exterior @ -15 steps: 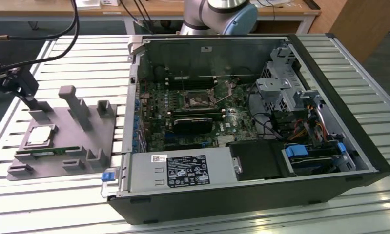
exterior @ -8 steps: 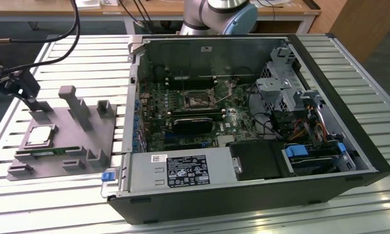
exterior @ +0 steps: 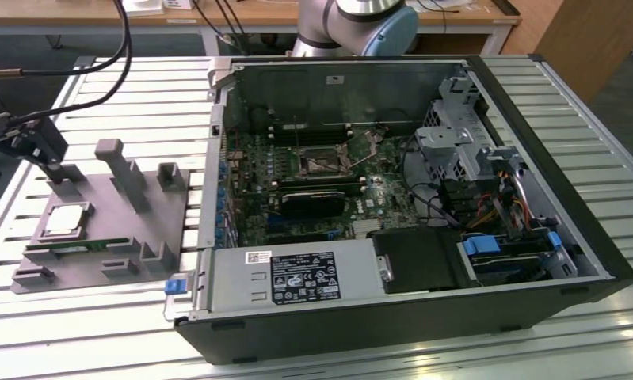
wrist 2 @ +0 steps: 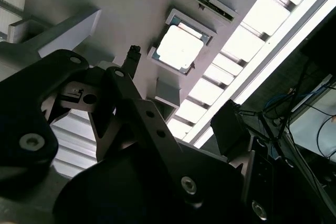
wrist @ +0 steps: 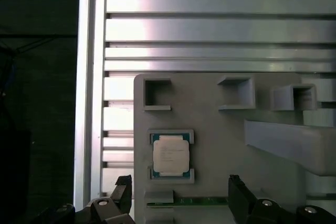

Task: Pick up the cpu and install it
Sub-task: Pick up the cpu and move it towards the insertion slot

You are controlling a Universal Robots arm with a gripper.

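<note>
Handling comes first. I judge the cpu (wrist: 170, 154) to be light, thin and rigid. Its polished metal lid gives pads little bite, and its underside is probably delicate, so I would not squeeze or drag it. It lies flat, lid up, in a shallow pocket of the grey fixture tray (wrist: 220, 129). The tray sits on the slatted table at the exterior view's left of the open computer case (exterior: 401, 332).

The pocket's raised lips cover two opposite sides of the cpu and leave the other two bare. Those bare edges look like the place to take hold.

The cpu is close to square, so I read no real long axis. Its sides run parallel to the tray's edges.

The gripper (wrist: 181, 195) hangs above the tray just beside the pocket, jaws wide and carrying nothing. In the first wrist view the fingertips (wrist: 124, 190) are spread along a line parallel to the lipped sides, so the pads would face the free edges. A green memory stick (wrist: 202, 201) lies in a slot near the pocket. The socket (exterior: 322, 162) on the board holds no cpu.
</note>
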